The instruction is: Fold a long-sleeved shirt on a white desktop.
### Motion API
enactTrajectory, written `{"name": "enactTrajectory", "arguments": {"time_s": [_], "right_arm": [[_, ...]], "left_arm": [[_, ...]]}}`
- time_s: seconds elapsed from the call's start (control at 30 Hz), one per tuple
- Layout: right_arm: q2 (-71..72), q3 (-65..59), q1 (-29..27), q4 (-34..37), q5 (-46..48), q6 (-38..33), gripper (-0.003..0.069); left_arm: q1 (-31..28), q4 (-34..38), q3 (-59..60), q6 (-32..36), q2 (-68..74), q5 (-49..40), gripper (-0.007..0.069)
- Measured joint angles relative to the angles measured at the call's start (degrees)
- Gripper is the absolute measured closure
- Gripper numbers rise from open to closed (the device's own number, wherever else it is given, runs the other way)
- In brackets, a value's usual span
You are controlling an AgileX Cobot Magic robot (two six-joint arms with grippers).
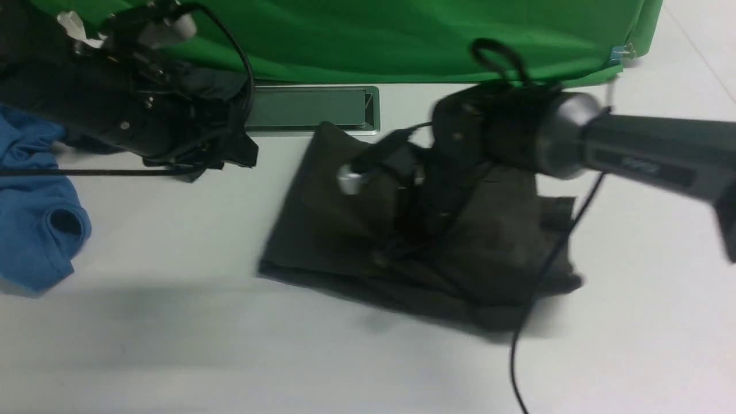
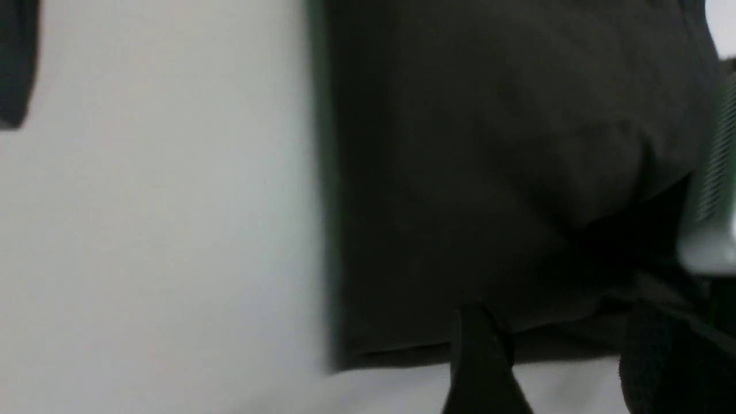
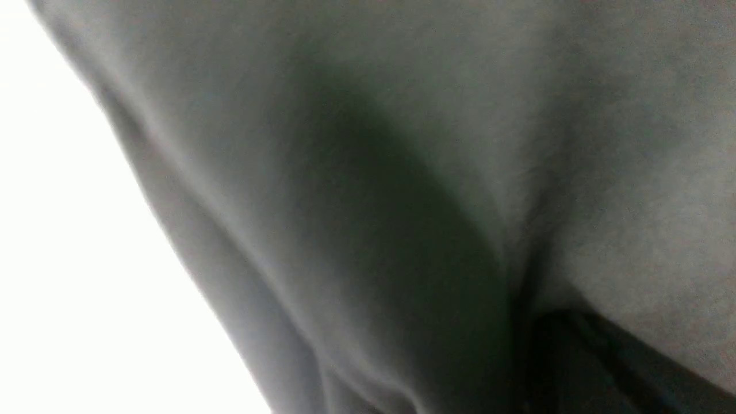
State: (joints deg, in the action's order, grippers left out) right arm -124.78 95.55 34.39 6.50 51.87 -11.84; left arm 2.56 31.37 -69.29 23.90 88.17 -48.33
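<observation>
Nearest me, white counter (image 1: 172, 322); at mid-counter, one dark shirt (image 1: 322, 230), folded to a rough rectangle and lying flat, with my right claw (image 1: 411, 227) low over its middle, fingers together. At left, a crumpled blue garment (image 1: 34, 218). Farther back, my left claw (image 1: 230, 152), beside the shirt, fingers (image 2: 480, 368) apart and holding nothing; then a silver-framed hatch (image 1: 310, 109) at the shirt's far corner, with green cloth (image 1: 402, 34) behind.
</observation>
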Motion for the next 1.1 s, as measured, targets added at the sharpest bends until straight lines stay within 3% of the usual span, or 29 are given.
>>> {"name": "enactTrajectory", "arguments": {"time_s": [0.37,0.73,0.83,0.97,1.1], "right_arm": [[2.1,5.8,0.2,1.8,8.3,2.3,0.0631],[30.0,5.1,-7.6,-10.2,11.0,10.5,0.0626],[37.8,0.7,-8.6,-10.7,8.3,11.8,0.0626],[47.7,-14.3,-7.5,-4.1,3.2,11.3,0.0619],[52.4,-26.0,-5.0,0.3,0.6,9.3,0.06]], "left_arm": [[0.0,-0.3,0.0,-0.1,-0.2,-0.9,0.0276],[0.0,-1.2,0.0,-0.2,-0.2,-3.5,0.0276],[0.0,-3.5,0.0,-3.0,-0.3,-3.4,0.0276],[0.0,-7.4,2.7,-14.5,-0.3,1.4,0.027],[-0.1,-8.0,4.6,-15.3,2.2,1.6,0.0231]]}}
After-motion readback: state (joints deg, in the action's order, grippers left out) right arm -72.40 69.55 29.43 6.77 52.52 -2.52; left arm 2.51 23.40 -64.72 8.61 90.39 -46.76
